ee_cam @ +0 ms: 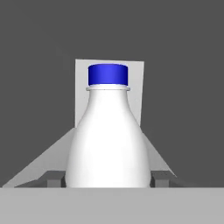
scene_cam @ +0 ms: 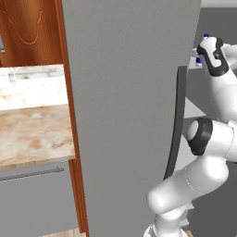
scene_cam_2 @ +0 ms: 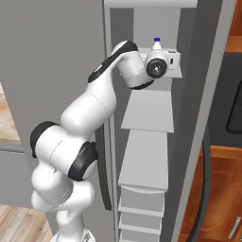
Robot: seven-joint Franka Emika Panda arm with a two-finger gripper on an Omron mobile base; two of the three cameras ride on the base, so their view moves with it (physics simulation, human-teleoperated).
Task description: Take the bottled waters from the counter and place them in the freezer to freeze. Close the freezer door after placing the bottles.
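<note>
A bottled water (ee_cam: 108, 140), white-bodied with a blue cap, stands upright between my fingertips (ee_cam: 161, 177) in the hand view. My gripper (ee_cam: 108, 179) is shut on its lower body. In the right base view the gripper (scene_cam_2: 174, 58) reaches into the freezer at an upper shelf (scene_cam_2: 150, 113), and the bottle's blue cap (scene_cam_2: 156, 42) shows just above the hand. The left-hand grey door (scene_cam: 129, 115) is closed, its dark bar handle (scene_cam: 178, 120) beside my arm. The same door (scene_cam_2: 52, 61) is on the left in the right base view. Whether the bottle rests on a shelf I cannot tell.
The marbled counter (scene_cam: 32, 134) lies left of the closed door, over grey drawers (scene_cam: 37, 199). The unit's right-hand grey panel (scene_cam_2: 210, 108) is swung open, with a black microwave (scene_cam_2: 235, 94) and wooden cabinets (scene_cam_2: 222, 189) beyond. Several shelves and drawers (scene_cam_2: 142, 198) stack below my hand.
</note>
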